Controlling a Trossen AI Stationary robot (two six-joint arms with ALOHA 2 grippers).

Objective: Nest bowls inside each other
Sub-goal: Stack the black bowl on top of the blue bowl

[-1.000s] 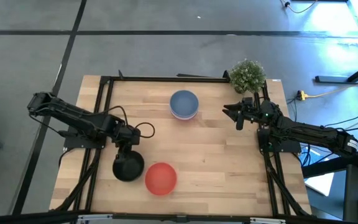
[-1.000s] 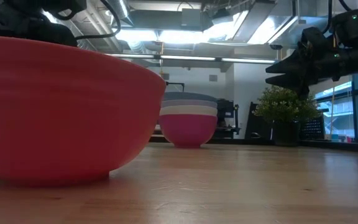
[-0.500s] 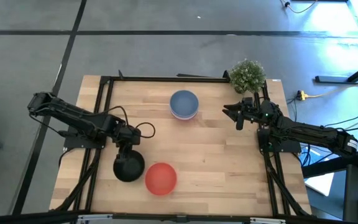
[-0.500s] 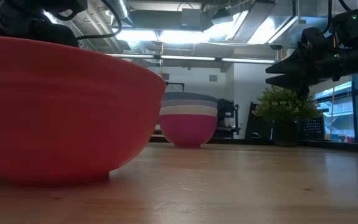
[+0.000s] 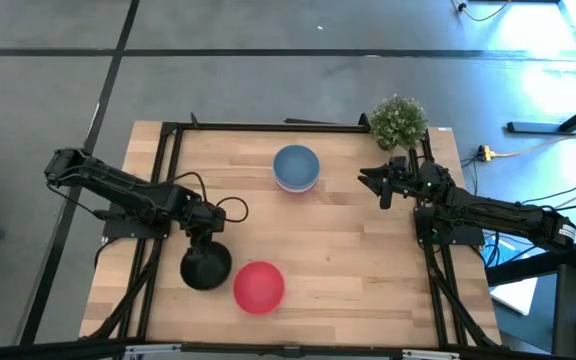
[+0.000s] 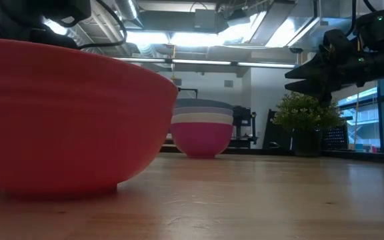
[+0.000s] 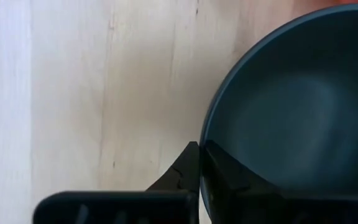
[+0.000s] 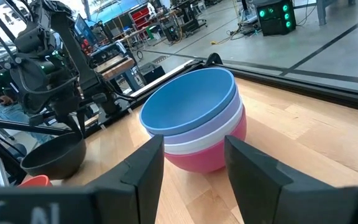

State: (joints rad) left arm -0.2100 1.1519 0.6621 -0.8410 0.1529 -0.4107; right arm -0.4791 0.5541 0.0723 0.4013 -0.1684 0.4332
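A black bowl [image 5: 206,268] stands on the table near the front left, and my left gripper [image 5: 201,243] is shut on its rim. Just to its right a red-orange bowl [image 5: 259,287] sits on its base, filling the low view's left [image 6: 65,113]. At the far middle stands a nested stack [image 5: 296,168]: a blue bowl [image 8: 191,102] on top, lavender and white beneath, crimson-pink [image 8: 207,155] at the bottom. My right gripper [image 5: 373,181] hangs open to the right of the stack, above the table, touching nothing. My left gripper pinches the black bowl's rim [image 7: 202,138] on the bowl's far side, one finger [image 7: 229,177] inside the bowl and one finger [image 7: 182,174] outside the wall. The fingers come from above, pointing down. The bowl stands upright on the table.
A green potted plant [image 5: 398,120] stands at the table's far right corner, right behind my right gripper. Bare wood [image 5: 348,250] lies between the red-orange bowl and the stack. A dark frame [image 5: 268,127] runs along the table's edges.
My left gripper has shut on the black bowl's rim, taking hold of it; the bowl has stayed where it was.
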